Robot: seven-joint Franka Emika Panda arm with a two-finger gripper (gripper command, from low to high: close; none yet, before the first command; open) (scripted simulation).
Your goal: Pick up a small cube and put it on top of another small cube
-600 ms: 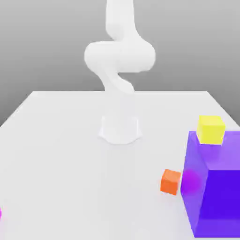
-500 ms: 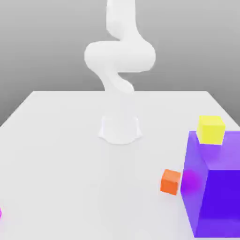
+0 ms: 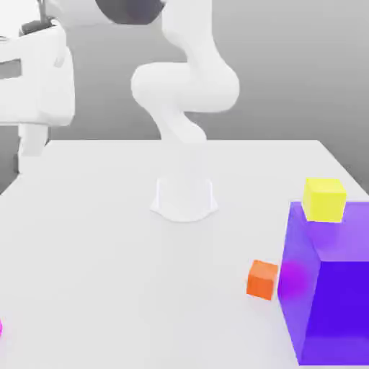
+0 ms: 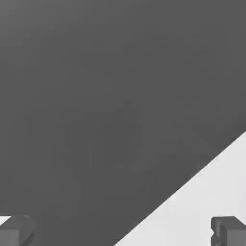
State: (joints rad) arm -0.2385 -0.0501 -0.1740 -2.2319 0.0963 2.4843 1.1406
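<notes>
A sliver of the small magenta cube [image 3: 1, 329] shows at the exterior view's left edge, near the table's front. My gripper [image 3: 27, 153] hangs high over the table's far left corner, well away from every cube. In the hand view the gripper [image 4: 120, 235] is open, its two fingertips [image 4: 228, 230] wide apart with nothing between them. A small orange cube [image 3: 261, 279] sits on the table beside the big purple block [image 3: 335, 288]. On that block's top rests a small yellow cube [image 3: 323, 199]. A magenta patch [image 3: 294, 277] glows on the block's left face.
The arm's white base [image 3: 184, 199] stands at the table's middle back. The white table [image 3: 108, 274] reaches its far edge behind the base; the hand view catches one table corner [image 4: 211, 197] against a dark backdrop.
The arm's hand has swung into the exterior view at the upper left. The cubes and the purple block have not moved.
</notes>
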